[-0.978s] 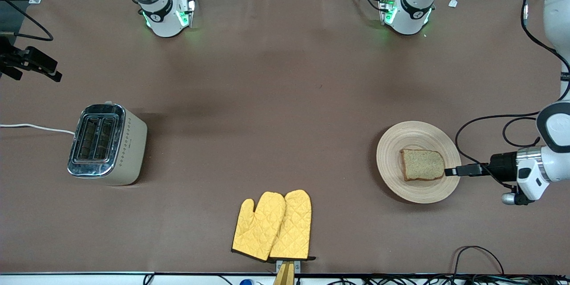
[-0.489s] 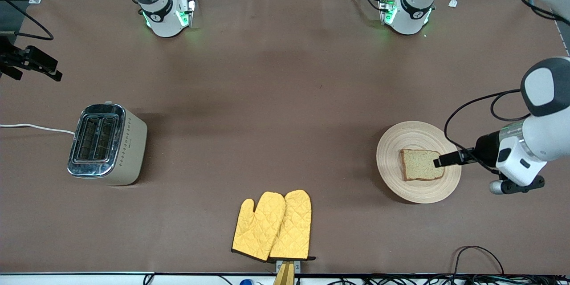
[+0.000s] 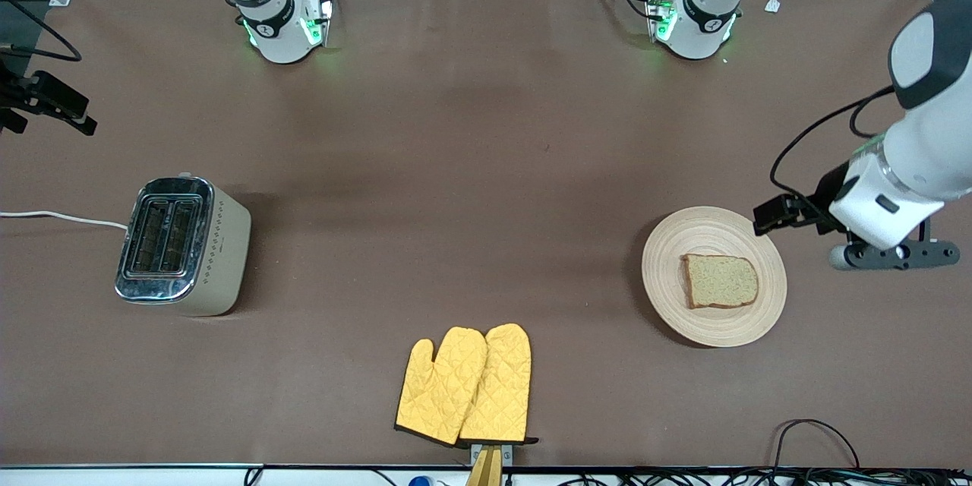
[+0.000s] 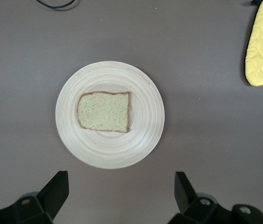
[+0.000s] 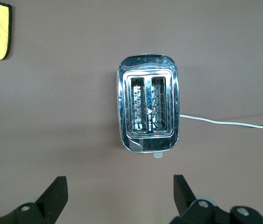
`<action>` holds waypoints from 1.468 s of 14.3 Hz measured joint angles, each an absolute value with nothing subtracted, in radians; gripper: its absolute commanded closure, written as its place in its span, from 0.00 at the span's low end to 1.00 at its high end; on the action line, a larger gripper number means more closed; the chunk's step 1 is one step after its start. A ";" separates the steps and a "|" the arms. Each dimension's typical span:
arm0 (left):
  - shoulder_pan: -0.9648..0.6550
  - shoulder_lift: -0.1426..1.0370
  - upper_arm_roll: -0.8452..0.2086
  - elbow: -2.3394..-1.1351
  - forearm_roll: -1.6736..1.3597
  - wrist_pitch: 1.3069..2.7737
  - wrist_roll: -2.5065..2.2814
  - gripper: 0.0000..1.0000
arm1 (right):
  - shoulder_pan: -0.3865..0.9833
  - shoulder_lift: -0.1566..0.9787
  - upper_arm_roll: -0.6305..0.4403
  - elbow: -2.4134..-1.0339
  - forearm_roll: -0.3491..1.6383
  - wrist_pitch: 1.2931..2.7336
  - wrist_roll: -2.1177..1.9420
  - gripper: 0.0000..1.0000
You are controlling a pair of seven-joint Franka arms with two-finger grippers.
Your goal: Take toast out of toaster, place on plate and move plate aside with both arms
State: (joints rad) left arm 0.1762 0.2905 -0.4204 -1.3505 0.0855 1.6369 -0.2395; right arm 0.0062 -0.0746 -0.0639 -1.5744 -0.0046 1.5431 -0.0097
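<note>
The toast (image 3: 720, 281) lies flat in the middle of the round beige plate (image 3: 668, 243) at the left arm's end of the table. My left gripper (image 3: 768, 216) is open and empty, up in the air over the plate's edge nearest the robots' bases. In the left wrist view the toast (image 4: 104, 111) and the plate (image 4: 145, 140) lie apart from my open left gripper (image 4: 121, 176). My right gripper (image 3: 47, 102) is open and empty, up in the air at the right arm's end of the table. In the right wrist view it (image 5: 120, 179) is apart from the toaster.
A chrome-topped beige toaster (image 3: 181, 244) with two empty slots stands at the right arm's end, and also shows in the right wrist view (image 5: 148, 109). Its white cord (image 3: 61, 218) runs off the table. Two yellow oven mitts (image 3: 465, 386) lie at the edge nearest the front camera.
My left gripper has risen further and moved toward the robots' bases. The toast stays on the plate. The right gripper has shifted slightly.
</note>
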 measured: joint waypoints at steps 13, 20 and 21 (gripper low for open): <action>-0.024 -0.004 -0.183 -1.480 0.063 1.427 -0.131 0.00 | 0.006 -0.075 -0.063 -1.556 -0.005 1.514 -0.007 0.00; -0.024 -0.137 -0.155 -1.640 0.028 1.486 -0.130 0.00 | 0.006 -0.075 -0.063 -1.557 -0.005 1.512 -0.007 0.00; -0.024 -0.136 -0.155 -1.637 0.028 1.490 -0.130 0.00 | 0.006 -0.074 -0.063 -1.558 -0.005 1.512 -0.006 0.00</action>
